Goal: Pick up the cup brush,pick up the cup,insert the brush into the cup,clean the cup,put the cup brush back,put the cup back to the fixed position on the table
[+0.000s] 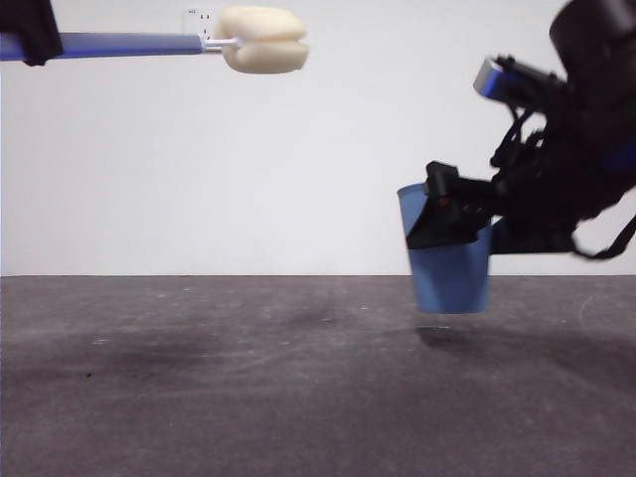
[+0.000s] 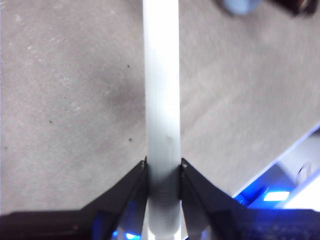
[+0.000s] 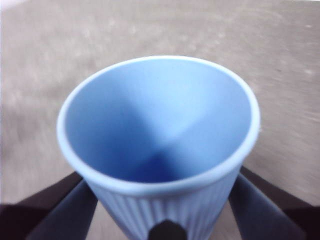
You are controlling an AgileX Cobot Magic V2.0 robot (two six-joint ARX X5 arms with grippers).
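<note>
My left gripper (image 2: 163,172) is shut on the cup brush (image 2: 161,100) by its handle. In the front view that gripper (image 1: 30,35) is at the top left and holds the cup brush (image 1: 149,44) level, high above the table (image 1: 199,397), its cream sponge head (image 1: 263,40) pointing right. My right gripper (image 3: 165,210) is shut on the blue ribbed cup (image 3: 160,135). In the front view this gripper (image 1: 452,214) holds the cup (image 1: 449,273) at the right, lifted just off the table and tilted a little. The cup's inside shows empty.
A plain white wall (image 1: 298,179) stands behind the table. The cup's shadow (image 1: 447,336) lies on the table under it.
</note>
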